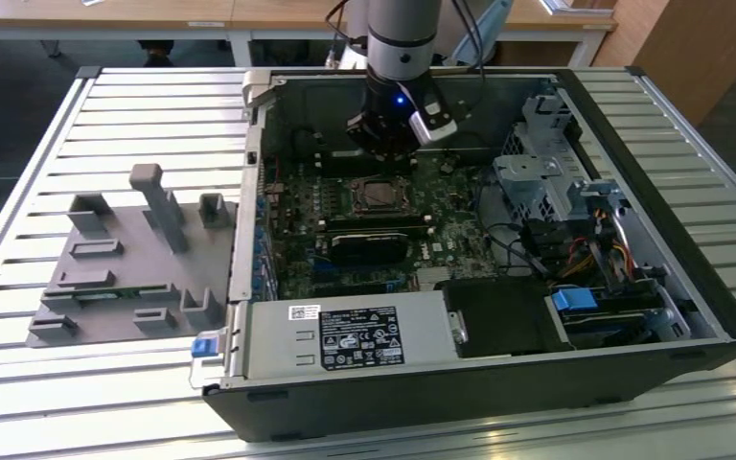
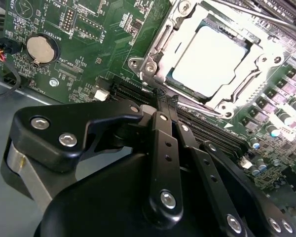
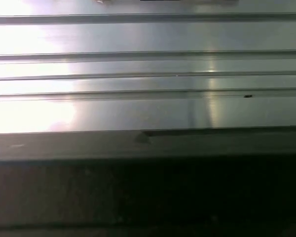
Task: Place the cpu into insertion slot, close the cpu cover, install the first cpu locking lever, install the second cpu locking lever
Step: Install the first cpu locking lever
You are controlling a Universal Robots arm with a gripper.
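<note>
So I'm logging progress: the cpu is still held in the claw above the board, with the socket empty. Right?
Not right. In the second wrist view the cpu already sits in the insertion slot, framed by the cpu cover. The claw is above the board, beside the socket.

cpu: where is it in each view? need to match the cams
Exterior view: cpu sits mid-board in the open case, just below the gripper.
Second wrist view: cpu upper right, inside the silvery cpu cover.
First wrist view: not in it.
Shared landmark: green circuit board.

The arm (image 1: 401, 38) hangs vertical, its tool (image 2: 163, 101) pinched closed, empty.
</note>
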